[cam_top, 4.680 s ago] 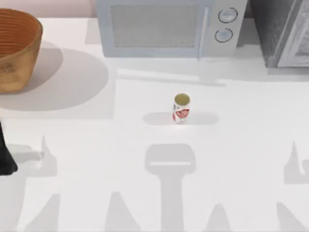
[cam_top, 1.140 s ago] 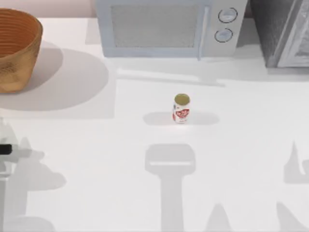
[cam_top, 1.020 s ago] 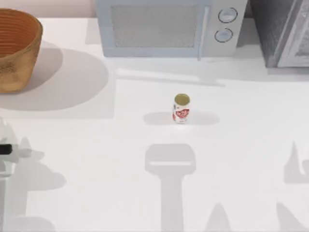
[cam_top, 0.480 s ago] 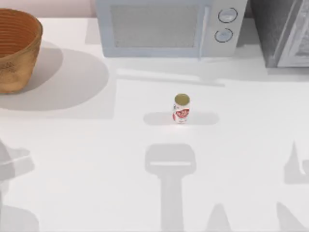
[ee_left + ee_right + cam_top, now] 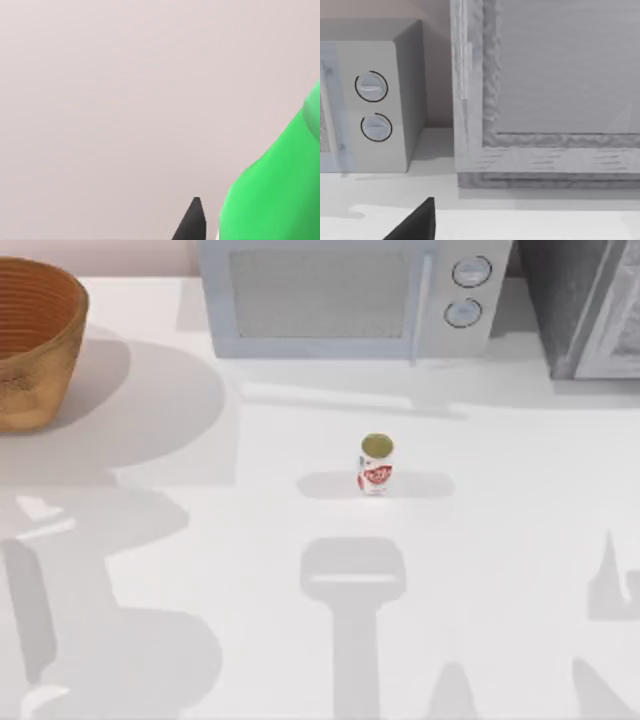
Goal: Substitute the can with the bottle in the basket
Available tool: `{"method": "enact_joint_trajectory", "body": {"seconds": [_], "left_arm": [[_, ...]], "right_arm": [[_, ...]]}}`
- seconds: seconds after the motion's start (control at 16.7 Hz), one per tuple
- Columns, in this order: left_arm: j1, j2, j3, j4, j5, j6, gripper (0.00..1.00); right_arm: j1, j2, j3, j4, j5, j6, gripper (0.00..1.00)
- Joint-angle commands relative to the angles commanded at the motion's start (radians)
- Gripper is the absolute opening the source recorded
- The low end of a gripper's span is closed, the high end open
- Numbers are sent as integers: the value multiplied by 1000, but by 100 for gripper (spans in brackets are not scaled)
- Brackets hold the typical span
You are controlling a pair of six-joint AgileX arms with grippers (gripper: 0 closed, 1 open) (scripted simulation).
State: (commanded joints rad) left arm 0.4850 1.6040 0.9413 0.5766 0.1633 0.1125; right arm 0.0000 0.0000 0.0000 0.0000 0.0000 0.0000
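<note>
Surface: white table (image 5: 250, 540), crossed by grey shadows, with a pale wall behind it.
Background: a microwave (image 5: 345, 295) stands at the far edge; beside it, at the table's right, a grey cabinet-like appliance (image 5: 590, 305), cut off by the frame.
Basket (image 5: 35, 340): orange-brown wicker, far left corner of the table, partly cropped; what its interior holds cannot be made out.
Can (image 5: 375, 464): upright near mid-table, in front of the microwave, well apart from the basket, touched by nothing.
Left gripper: one dark fingertip (image 5: 192, 222) shows in the left wrist view against the plain wall, just beside a bright green object (image 5: 275, 185); that object is largely cut off. Whether the fingers are clamped on it cannot be told.
Right gripper: one dark fingertip (image 5: 417, 222) shows in the right wrist view, low before the microwave's dials (image 5: 372, 105) and the grey appliance; its opening cannot be told.
</note>
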Motion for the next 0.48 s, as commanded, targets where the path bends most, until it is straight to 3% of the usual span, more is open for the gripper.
{"method": "enact_joint_trajectory", "body": {"seconds": [0.24, 0.48], "left_arm": [[-131, -47, 151, -276, 57, -17, 0], [-228, -48, 223, -393, 110, -34, 0]], "right_arm": [[0, 0, 0, 0, 0, 0, 100], [0, 0, 0, 0, 0, 0, 100]]}}
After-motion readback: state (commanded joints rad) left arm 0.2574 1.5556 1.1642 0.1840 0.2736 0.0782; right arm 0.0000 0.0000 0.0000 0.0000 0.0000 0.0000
